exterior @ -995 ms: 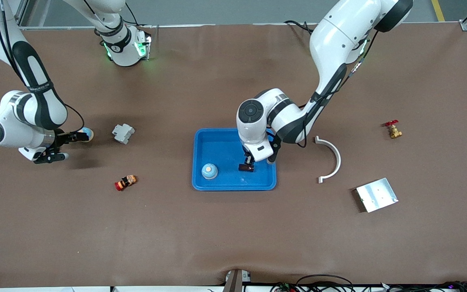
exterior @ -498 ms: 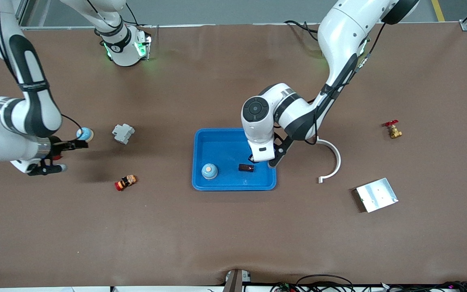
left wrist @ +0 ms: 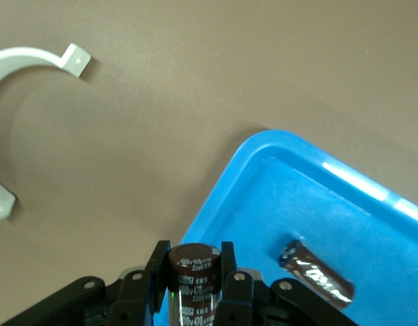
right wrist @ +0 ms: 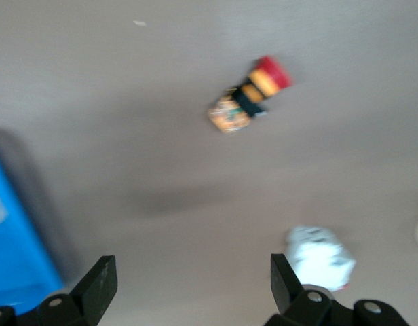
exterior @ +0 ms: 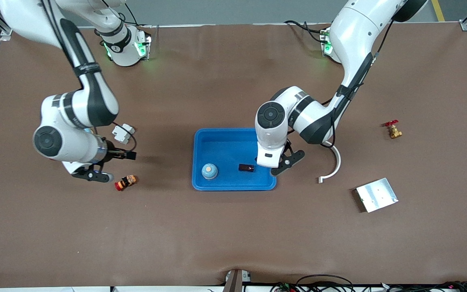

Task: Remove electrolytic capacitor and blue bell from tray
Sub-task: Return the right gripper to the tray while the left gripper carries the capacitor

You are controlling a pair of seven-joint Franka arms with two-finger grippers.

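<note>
Over the bright blue plastic tray, mid-frame, our left gripper clamps a dark brown cylindrical electrolytic capacitor. A second capacitor and the blue dome bell remain inside. Our right gripper moves toward the tray, open.

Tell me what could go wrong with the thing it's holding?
The left gripper pinches the electrolytic capacitor by its tips over the tray rim; a slip could drop it back in. A second capacitor lies in the tray and may get forgotten. The open right gripper passes above the table near the red-ended toy and might knock it.
</note>
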